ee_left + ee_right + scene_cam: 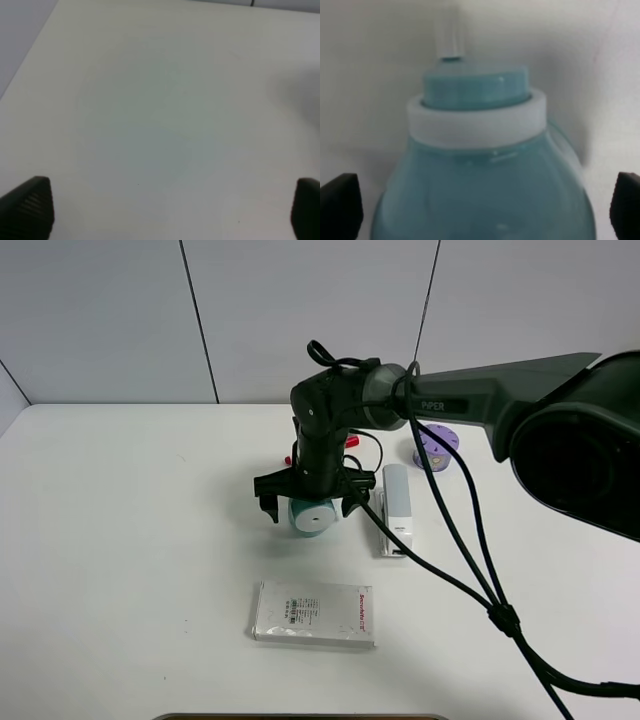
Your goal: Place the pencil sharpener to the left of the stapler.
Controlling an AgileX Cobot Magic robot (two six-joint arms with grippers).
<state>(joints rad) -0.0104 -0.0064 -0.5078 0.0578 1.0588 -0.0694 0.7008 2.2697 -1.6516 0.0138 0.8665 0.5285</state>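
The teal pencil sharpener lies on its side on the white table, its white round face towards the front. It sits just left of the pale grey-and-white stapler. My right gripper hangs straight over the sharpener, open, one finger on each side and apart from it. In the right wrist view the sharpener fills the space between the wide-set fingertips of the right gripper. My left gripper is open over bare table and does not show in the high view.
A flat white rectangular packet lies in front of the sharpener. A purple round disc sits behind and to the right of the stapler. A red-capped marker is partly hidden behind the right arm. Black cables trail across the table's right side.
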